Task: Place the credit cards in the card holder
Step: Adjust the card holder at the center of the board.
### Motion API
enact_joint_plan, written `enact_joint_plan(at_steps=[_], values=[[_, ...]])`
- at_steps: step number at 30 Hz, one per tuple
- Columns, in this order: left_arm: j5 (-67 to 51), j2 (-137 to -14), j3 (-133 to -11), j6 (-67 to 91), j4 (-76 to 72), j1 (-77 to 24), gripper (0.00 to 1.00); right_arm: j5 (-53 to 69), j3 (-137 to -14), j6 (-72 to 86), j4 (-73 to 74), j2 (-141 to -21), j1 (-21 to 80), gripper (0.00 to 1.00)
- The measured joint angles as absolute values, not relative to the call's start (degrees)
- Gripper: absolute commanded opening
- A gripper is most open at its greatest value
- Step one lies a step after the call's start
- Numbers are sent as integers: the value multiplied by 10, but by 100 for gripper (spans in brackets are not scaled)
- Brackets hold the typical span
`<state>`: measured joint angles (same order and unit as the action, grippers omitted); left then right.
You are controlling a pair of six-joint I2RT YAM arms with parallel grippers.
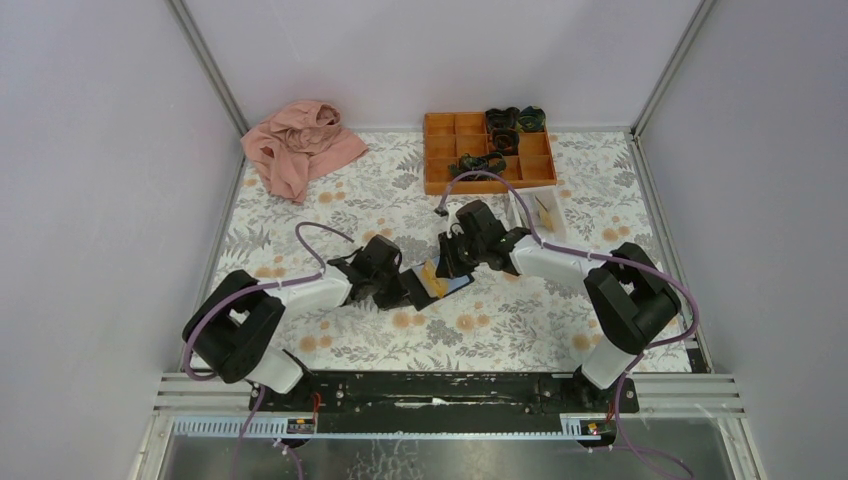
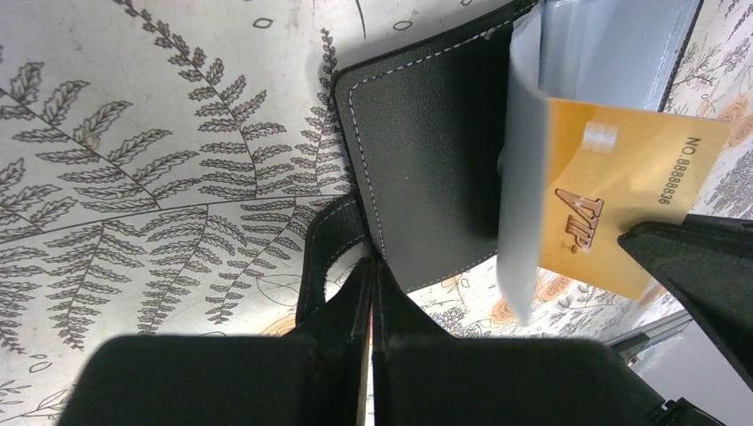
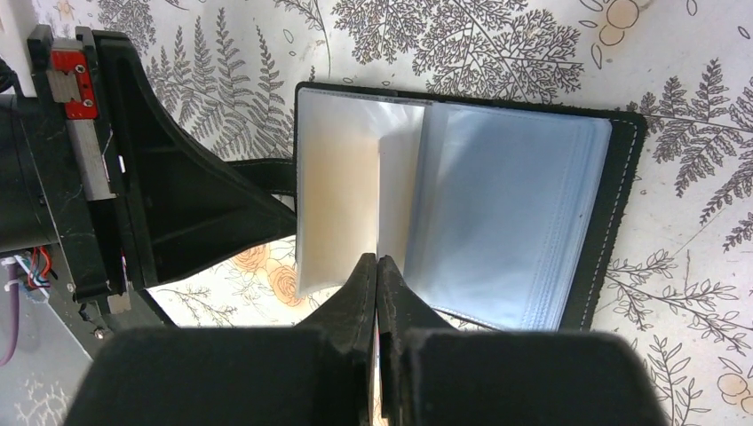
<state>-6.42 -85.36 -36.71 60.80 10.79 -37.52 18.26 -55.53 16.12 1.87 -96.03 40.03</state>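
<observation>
The holder [image 2: 426,151] is seen lying open near the middle of the floral cloth [image 1: 330,200], between the two arms. Its cover is black, with pale stitching run along the rim, and a black strap [image 2: 321,257] is attached at one edge. Inside, a stack of light-blue, translucent sleeves [image 3: 506,204] is shown, one of them lifted off the rest. A card [image 2: 622,177] is tucked by its inner edge under the lifted sleeve, and most of it is left sticking out. It is orange-yellow and is marked with a chip, "VIP" in script and "NO.8888836". From the right wrist it is made out only as an orange tint behind the sleeve. The left gripper [image 2: 373,266] is closed, fingers together, on the cover's edge by the strap. The right gripper [image 3: 377,266] is clamped on the card's outer edge. An orange tray [image 1: 445,150] and a pink cloth [image 1: 300,150] are set at the far side of the table.
</observation>
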Motion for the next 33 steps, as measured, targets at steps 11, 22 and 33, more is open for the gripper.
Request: enact_joint_plan(at_steps=[11,22,33], values=[[-64,-862,-379,602,120,-375,0,170,-567,158,40,-959,413,0],[-50,-867,-399,595,155,-375,0,163,-572,157,40,-980,448,0],[-23,-832,-430,585,228,-375,0,146,-573,159,28,-993,450,0]])
